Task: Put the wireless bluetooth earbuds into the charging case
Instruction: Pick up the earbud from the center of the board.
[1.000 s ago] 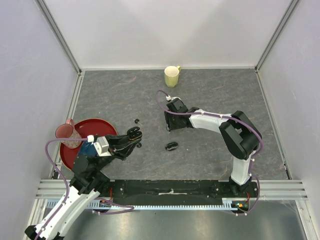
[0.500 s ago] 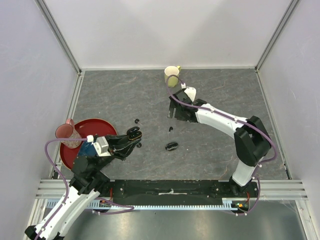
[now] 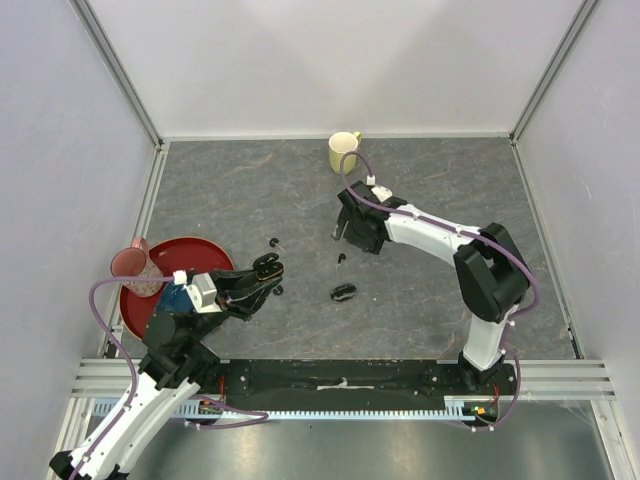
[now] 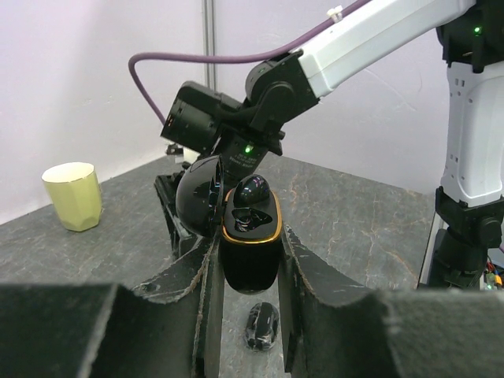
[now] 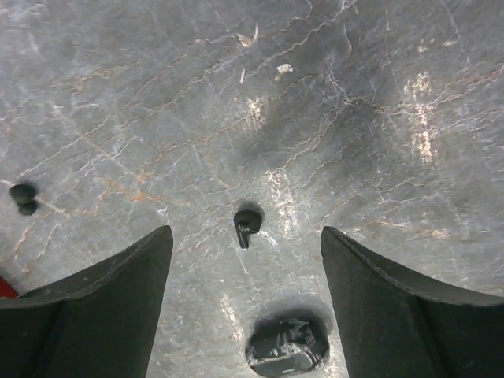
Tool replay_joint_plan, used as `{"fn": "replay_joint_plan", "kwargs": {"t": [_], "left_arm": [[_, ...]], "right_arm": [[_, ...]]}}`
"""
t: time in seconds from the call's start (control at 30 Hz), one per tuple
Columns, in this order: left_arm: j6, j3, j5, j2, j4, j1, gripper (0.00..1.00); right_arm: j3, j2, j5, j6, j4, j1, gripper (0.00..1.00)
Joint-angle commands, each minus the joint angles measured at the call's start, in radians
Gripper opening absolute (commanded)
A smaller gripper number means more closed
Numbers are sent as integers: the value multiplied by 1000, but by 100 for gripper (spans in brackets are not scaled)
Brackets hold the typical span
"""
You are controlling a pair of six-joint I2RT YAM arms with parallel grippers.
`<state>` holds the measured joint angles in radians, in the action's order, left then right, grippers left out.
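My left gripper (image 3: pixel 268 270) is shut on an open black charging case with a gold rim (image 4: pixel 250 236) and holds it above the table, lid (image 4: pixel 201 193) swung to the left. A black earbud (image 4: pixel 253 189) sits in its far slot. My right gripper (image 3: pixel 343 238) is open and empty, hovering over one tiny black earbud (image 5: pixel 247 224) that lies on the table between its fingers (image 5: pixel 94 299); this earbud also shows in the top view (image 3: pixel 342 258). Another earbud (image 3: pixel 273 241) lies farther left and appears in the right wrist view too (image 5: pixel 24 197).
A closed black case (image 3: pixel 343 292) lies on the table in front of the earbud, and shows in both wrist views (image 5: pixel 287 346) (image 4: pixel 261 324). A yellow cup (image 3: pixel 343 152) stands at the back. A red plate (image 3: pixel 205 250) and a pink cup (image 3: pixel 130 262) are at the left.
My right gripper has lifted off the table and drawn back, uncovering an earbud lying where it was. The left gripper with the open case has not moved.
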<state>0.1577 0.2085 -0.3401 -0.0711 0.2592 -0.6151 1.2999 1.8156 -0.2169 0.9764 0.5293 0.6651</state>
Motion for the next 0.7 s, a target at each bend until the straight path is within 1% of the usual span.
{"fn": "replay_joint_plan", "kwargs": {"t": [0.0, 0.13, 0.2, 0.27, 0.33, 0.43, 0.5, 0.67], "left_arm": [[-41, 11, 12, 7, 38, -3, 2], [-46, 6, 16, 8, 35, -3, 2], [-49, 6, 16, 10, 34, -3, 2], [-52, 5, 19, 13, 32, -3, 2], [-52, 5, 21, 13, 29, -5, 2], [-55, 3, 21, 16, 25, -3, 2], [-55, 3, 21, 17, 22, -3, 2], [-58, 2, 24, 24, 8, -3, 2]], "right_arm": [[100, 72, -5, 88, 73, 30, 80], [142, 119, -30, 91, 112, 60, 76], [148, 129, -41, 96, 116, 64, 69], [148, 133, -50, 107, 120, 67, 68], [148, 134, -58, 113, 120, 71, 62], [154, 143, -67, 117, 123, 77, 58], [170, 160, -78, 108, 133, 80, 57], [199, 195, -91, 82, 163, 88, 57]]}}
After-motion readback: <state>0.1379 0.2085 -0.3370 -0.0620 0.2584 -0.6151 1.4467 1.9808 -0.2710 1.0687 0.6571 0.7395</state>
